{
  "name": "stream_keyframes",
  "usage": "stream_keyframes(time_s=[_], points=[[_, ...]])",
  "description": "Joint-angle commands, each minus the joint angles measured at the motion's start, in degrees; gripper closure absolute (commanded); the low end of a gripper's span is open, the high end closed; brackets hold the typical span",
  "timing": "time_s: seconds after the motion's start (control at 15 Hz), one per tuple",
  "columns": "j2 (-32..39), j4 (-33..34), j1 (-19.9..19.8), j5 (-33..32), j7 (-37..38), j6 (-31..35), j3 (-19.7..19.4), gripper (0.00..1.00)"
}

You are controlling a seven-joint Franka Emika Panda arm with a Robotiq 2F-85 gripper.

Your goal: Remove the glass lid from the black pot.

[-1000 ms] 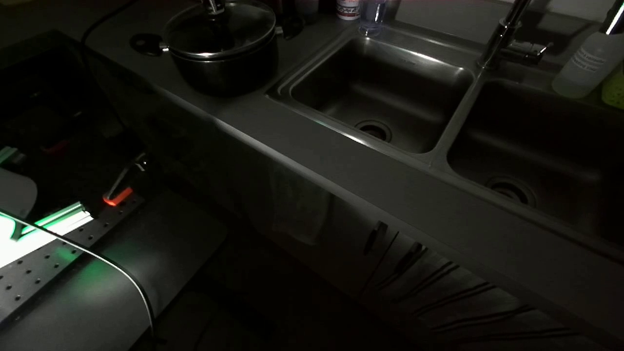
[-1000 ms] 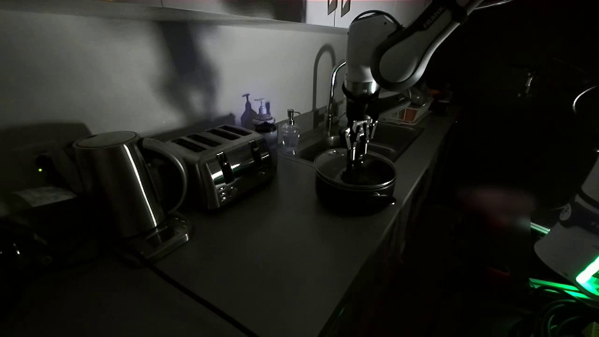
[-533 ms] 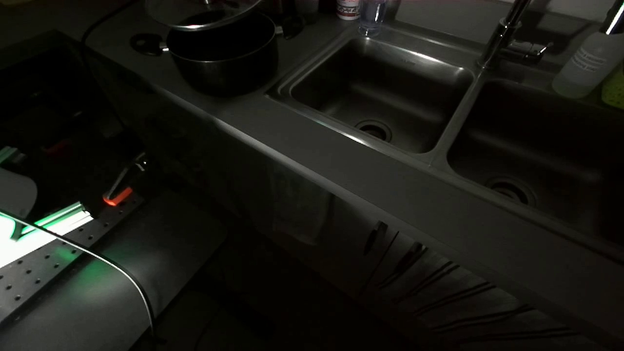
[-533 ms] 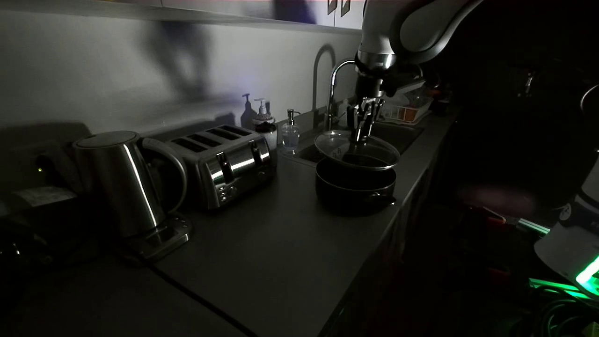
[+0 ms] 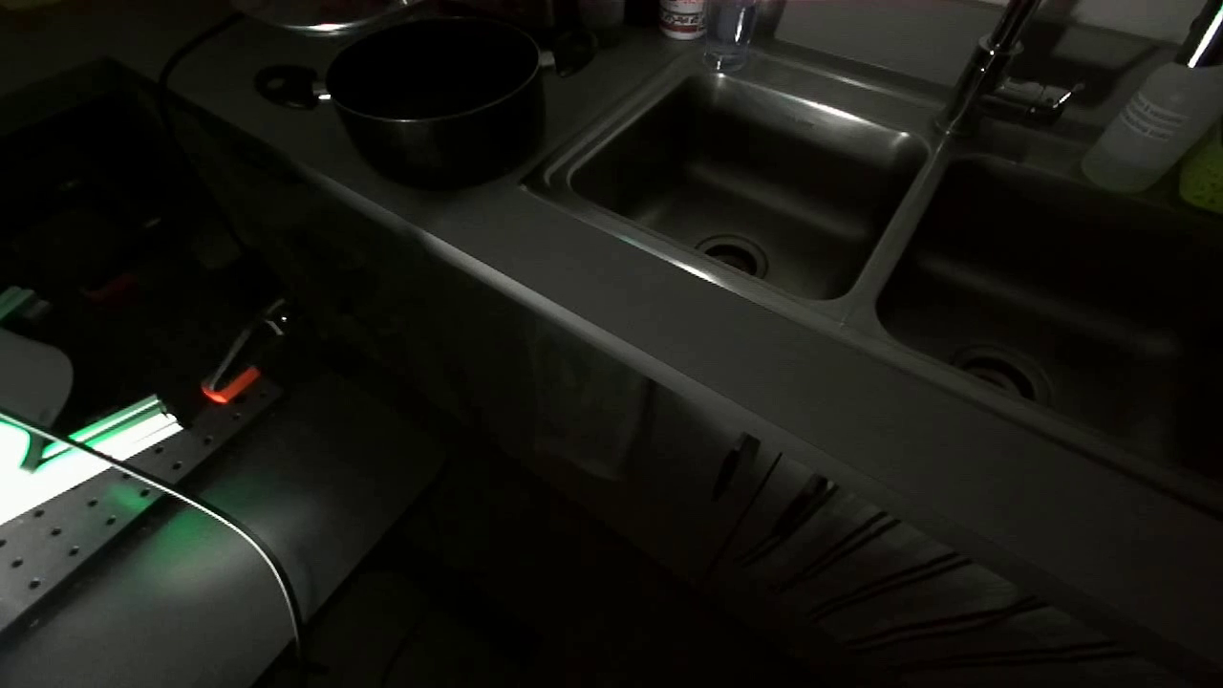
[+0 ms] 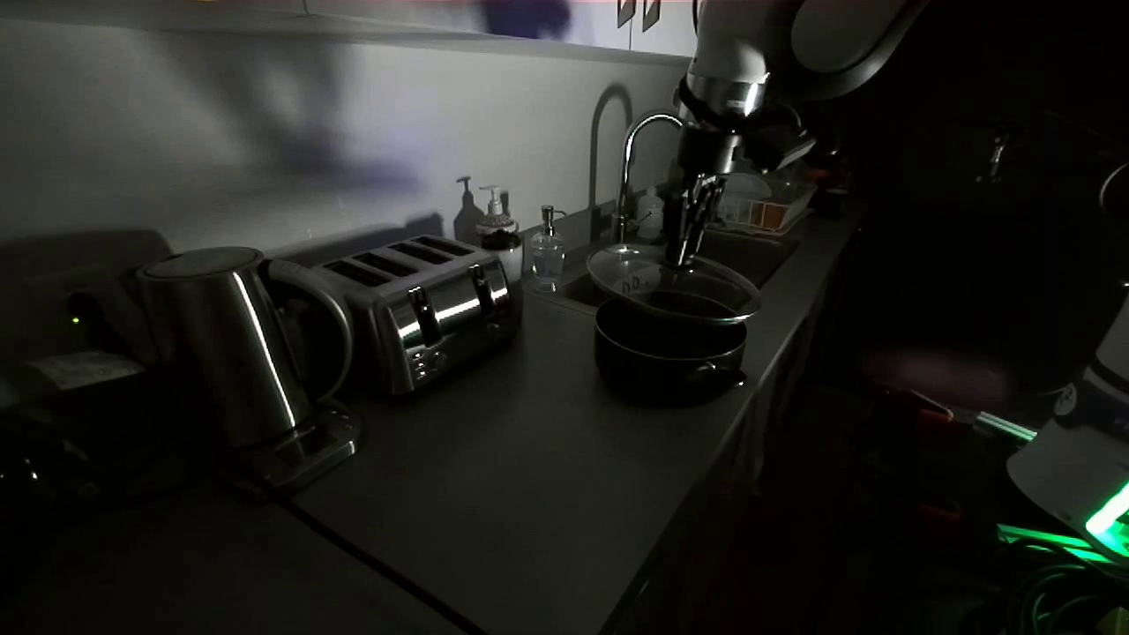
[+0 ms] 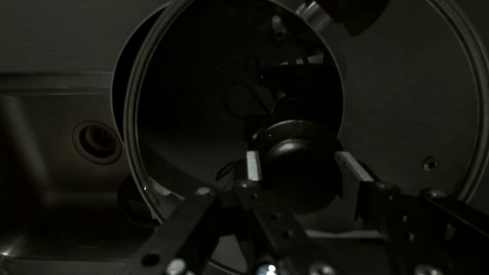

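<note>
The glass lid [image 6: 631, 269] is off the black pot [image 6: 657, 366] and hangs above it, slightly tilted. My gripper [image 6: 681, 261] is closed around the lid's dark centre knob. In the wrist view the fingertips [image 7: 301, 165] sit on either side of the knob [image 7: 296, 187]. There the glass lid [image 7: 405, 84] is shifted right of the black pot [image 7: 118, 86], partly covering it. In an exterior view the pot [image 5: 439, 148] stands open on the counter, and only the lid's lower edge [image 5: 325, 17] shows at the top, left of the pot. The gripper is out of frame there.
A steel double sink [image 5: 860, 277] lies beside the pot, with a faucet [image 5: 984, 86] behind it. A toaster [image 6: 423, 309], a kettle [image 6: 234, 344] and soap dispensers [image 6: 547, 251] stand along the wall. A dish rack [image 6: 763, 212] is beyond the sink.
The lid has risen off the pot with my gripper. It has then shifted toward the toaster-and-kettle side, up and left in an exterior view, opening the pot. The pot has stayed in place.
</note>
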Motion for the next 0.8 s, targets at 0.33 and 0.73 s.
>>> stream_keyframes(time_s=[0.33, 0.73], points=[[-1.75, 1.41, 5.17, -2.18, 1.32, 1.48, 8.65, 0.75], [9.05, 9.48, 6.09, -10.79, 11.01, 0.69, 14.03, 0.75]])
